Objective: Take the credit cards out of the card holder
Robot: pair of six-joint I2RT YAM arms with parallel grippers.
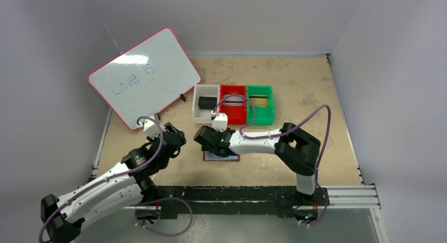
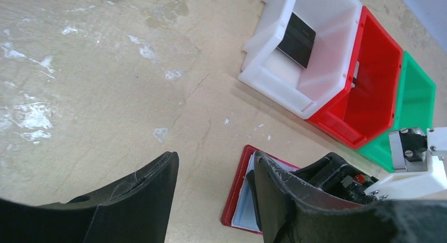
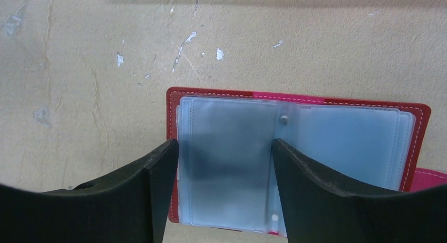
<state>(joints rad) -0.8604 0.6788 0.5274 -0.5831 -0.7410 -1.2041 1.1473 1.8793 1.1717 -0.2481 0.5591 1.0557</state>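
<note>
The card holder (image 1: 227,157) lies open and flat on the table, dark red with pale blue clear sleeves (image 3: 337,143). My right gripper (image 3: 224,148) is open just above its left page, one finger on each side of that sleeve, and holds nothing. A dim dark patch shows through the sleeve; I cannot tell if it is a card. My left gripper (image 2: 216,161) is open over bare table just left of the holder (image 2: 240,195). Credit cards lie in the bins: a black one (image 1: 207,102), a silver-grey one (image 1: 232,101) and a gold one (image 1: 259,100).
Three small bins stand in a row behind the holder: white (image 1: 203,118), red (image 1: 234,118) and green (image 1: 261,118). A pink-framed whiteboard (image 1: 145,77) leans at the back left. Grey walls close in the table on three sides.
</note>
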